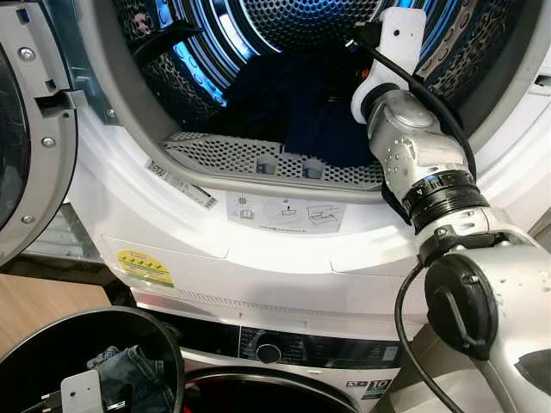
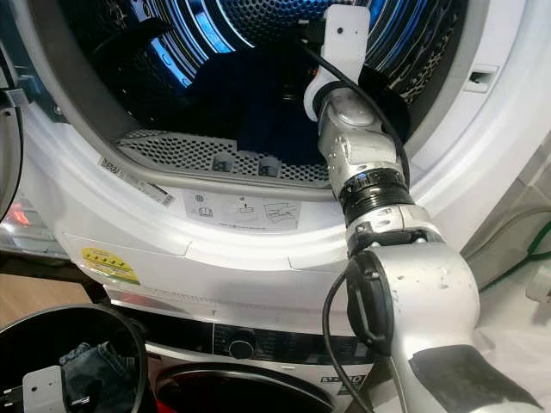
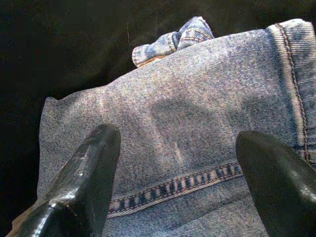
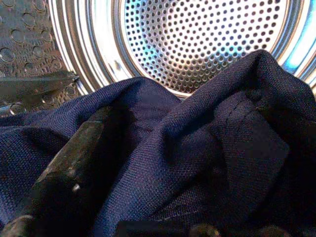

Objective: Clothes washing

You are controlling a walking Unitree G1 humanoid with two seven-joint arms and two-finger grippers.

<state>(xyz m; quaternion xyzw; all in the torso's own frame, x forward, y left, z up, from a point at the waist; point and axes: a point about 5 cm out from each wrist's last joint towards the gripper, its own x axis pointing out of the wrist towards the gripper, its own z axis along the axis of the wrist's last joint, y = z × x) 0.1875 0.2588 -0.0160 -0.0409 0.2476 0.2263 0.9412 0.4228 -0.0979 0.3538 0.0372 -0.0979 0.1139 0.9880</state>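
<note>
A navy garment [image 1: 275,95] lies heaped in the steel drum [image 1: 284,17] of the upper machine. My right arm [image 1: 417,155] reaches through the door opening into that drum. In the right wrist view, my right gripper [image 4: 187,133] stands open against the navy garment [image 4: 197,148]; one finger [image 4: 69,168] shows, and cloth covers the other. Blue jeans [image 1: 129,370] lie in a black basket [image 1: 52,331] at lower left. My left gripper [image 3: 180,136] hangs open just above the jeans [image 3: 197,98], its fingertips apart and holding nothing.
The upper machine's door [image 1: 26,129] stands swung open on the left. A perforated lint filter [image 1: 232,155] lines the drum's front lip. Below is a second machine with a control knob [image 1: 269,353]. Wooden floor [image 1: 43,305] shows beside the basket.
</note>
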